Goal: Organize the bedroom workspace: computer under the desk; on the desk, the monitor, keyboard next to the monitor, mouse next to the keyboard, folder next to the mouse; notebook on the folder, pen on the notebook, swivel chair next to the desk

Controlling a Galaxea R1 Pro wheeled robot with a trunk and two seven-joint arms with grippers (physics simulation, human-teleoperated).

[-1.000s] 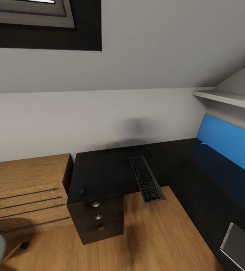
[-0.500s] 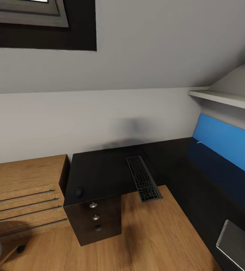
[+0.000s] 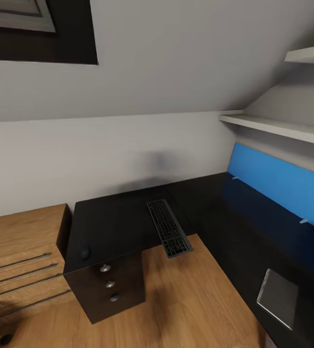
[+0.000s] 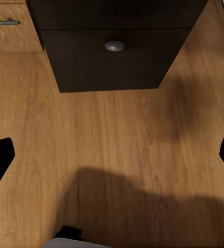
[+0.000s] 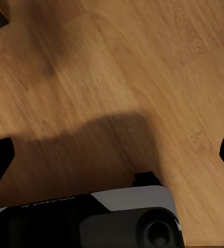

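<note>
The keyboard [image 3: 169,234] lies on the black top of a drawer unit [image 3: 109,285], its near end overhanging the front edge. The small dark mouse [image 3: 85,253] sits at that top's left front corner. The grey notebook [image 3: 278,297] lies flat on the long black desk [image 3: 234,227] at the right. My left gripper [image 4: 112,157] hangs open over the wood floor, facing the unit's bottom drawer and its knob [image 4: 114,46]. My right gripper [image 5: 112,155] is open above the floor with nothing between its fingers.
Oak drawers [image 3: 17,261] stand left of the black unit. A blue panel [image 3: 282,186] runs along the wall behind the desk, with white shelves [image 3: 282,128] above it. A skylight [image 3: 31,29] is at the top left. My base [image 5: 91,222] shows under the right gripper.
The head camera has turned right, so the whole picture has slid left. The grey chair edge at the lower left has left the view, and more of the notebook and shelves shows.
</note>
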